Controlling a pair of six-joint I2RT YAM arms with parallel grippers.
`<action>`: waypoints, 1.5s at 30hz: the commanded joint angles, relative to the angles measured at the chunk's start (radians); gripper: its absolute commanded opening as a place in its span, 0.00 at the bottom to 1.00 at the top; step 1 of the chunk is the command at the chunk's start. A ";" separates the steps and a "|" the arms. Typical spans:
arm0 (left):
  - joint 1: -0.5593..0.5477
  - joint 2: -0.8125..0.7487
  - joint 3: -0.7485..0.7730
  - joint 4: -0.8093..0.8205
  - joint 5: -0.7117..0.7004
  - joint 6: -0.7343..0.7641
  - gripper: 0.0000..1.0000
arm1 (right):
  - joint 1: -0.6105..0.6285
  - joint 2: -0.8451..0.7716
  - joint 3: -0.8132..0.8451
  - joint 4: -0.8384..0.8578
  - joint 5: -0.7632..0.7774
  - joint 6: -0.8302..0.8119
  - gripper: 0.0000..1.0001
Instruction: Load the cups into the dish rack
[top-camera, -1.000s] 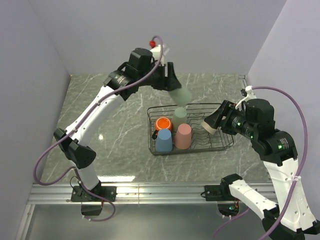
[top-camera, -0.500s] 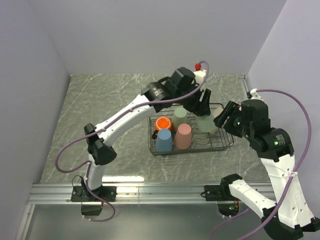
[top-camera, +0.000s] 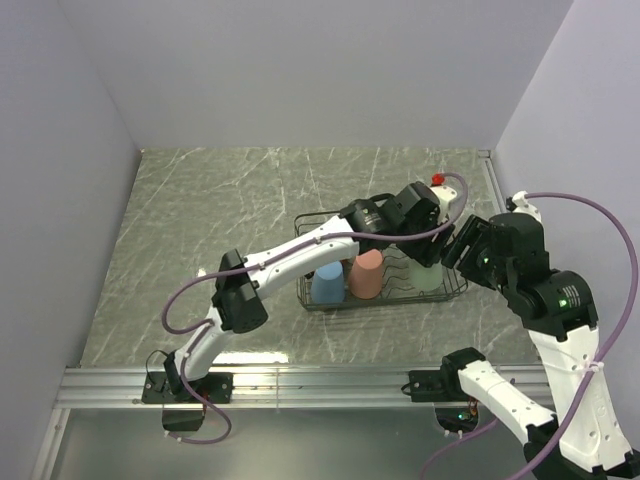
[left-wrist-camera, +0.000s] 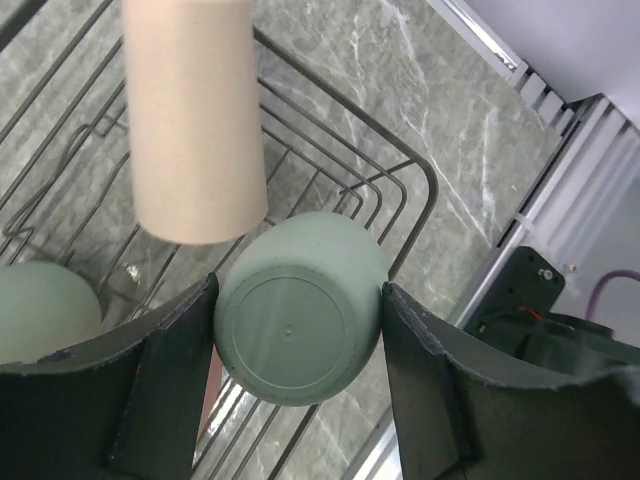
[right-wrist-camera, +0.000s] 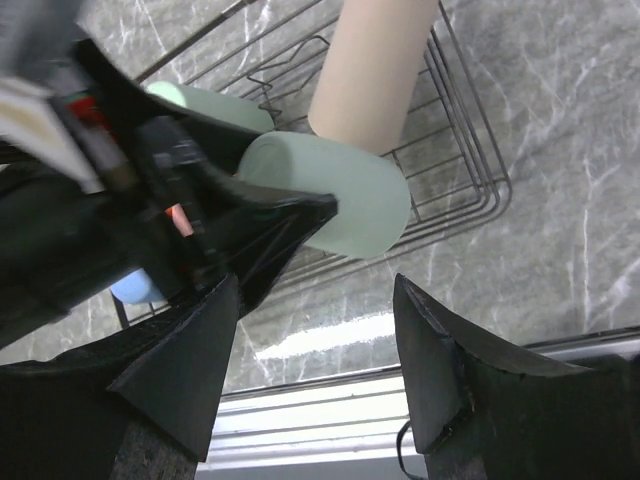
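Nearest, the right tool (right-wrist-camera: 315, 285) hangs spread and empty. In the dish rack (left-wrist-camera: 340, 100) on the counter (top-camera: 200, 200), the blue cup (top-camera: 326, 283) and salmon cup (top-camera: 366, 275) stand inverted. Beyond them, the left tool (left-wrist-camera: 297, 300) clamps a pale green cup (left-wrist-camera: 300, 345) over the rack's right end, just beside the beige cup (left-wrist-camera: 195, 120). Loading seems nearly finished, with only this cup's release left.

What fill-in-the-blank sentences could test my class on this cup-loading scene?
1. The left fingers hold the pale green cup at the dish rack's ___ end.
2. The dish rack is made of thin dark ___.
3. The right fingers are open and hold ___.
4. The blue cup sits to the ___ of the salmon-pink cup.

Missing words: right; wire; nothing; left.
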 joint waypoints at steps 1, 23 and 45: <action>-0.022 0.025 0.086 0.075 -0.059 0.039 0.00 | -0.008 -0.014 0.001 -0.040 0.044 -0.009 0.70; -0.098 0.094 0.043 0.078 -0.200 0.162 0.02 | -0.009 0.012 -0.010 -0.023 0.024 -0.060 0.70; -0.128 0.077 0.106 0.070 -0.358 0.126 0.99 | -0.014 -0.020 -0.036 -0.026 0.018 -0.060 0.70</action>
